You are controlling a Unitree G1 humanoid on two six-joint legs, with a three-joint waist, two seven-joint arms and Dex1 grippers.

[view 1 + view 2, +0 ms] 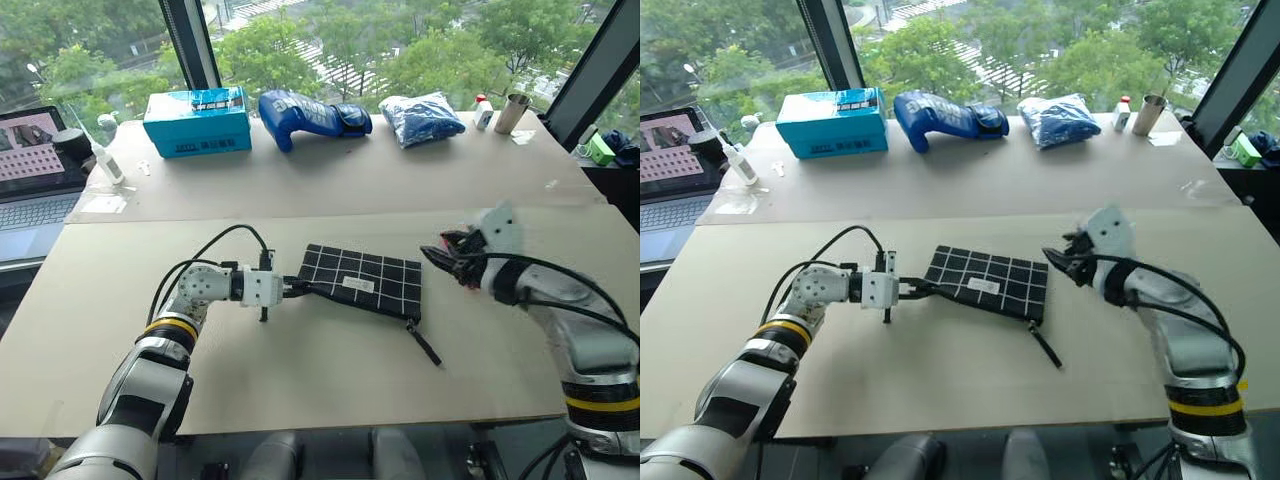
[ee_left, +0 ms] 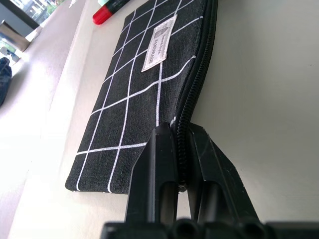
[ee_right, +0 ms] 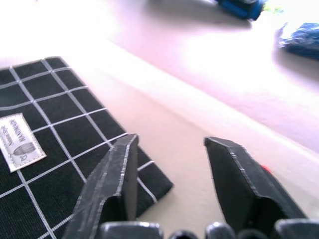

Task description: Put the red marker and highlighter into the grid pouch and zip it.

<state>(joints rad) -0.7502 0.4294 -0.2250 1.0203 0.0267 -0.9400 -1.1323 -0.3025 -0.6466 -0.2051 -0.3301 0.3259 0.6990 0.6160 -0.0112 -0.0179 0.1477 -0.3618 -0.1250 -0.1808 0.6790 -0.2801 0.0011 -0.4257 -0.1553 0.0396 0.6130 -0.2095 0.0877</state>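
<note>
The grid pouch (image 1: 362, 280), black with white lines and a small white label, lies flat mid-table. Its zipper strap (image 1: 425, 343) trails off the front right corner. My left gripper (image 1: 300, 288) is shut on the pouch's left end, its fingers (image 2: 162, 159) pinching the zipper edge. The zip teeth look joined near them. My right gripper (image 1: 440, 258) hovers above the table just right of the pouch, open with nothing between its fingers (image 3: 119, 169). The red marker's red end (image 2: 102, 16) lies past the pouch's far corner, with a green bit, perhaps the highlighter (image 2: 113, 3), beside it.
Along the back of the table sit a teal box (image 1: 197, 120), a blue boxing glove (image 1: 312, 115), a blue bag (image 1: 422, 118), a small bottle (image 1: 483, 112) and a metal cup (image 1: 512, 112). A laptop (image 1: 35, 170) stands at the far left.
</note>
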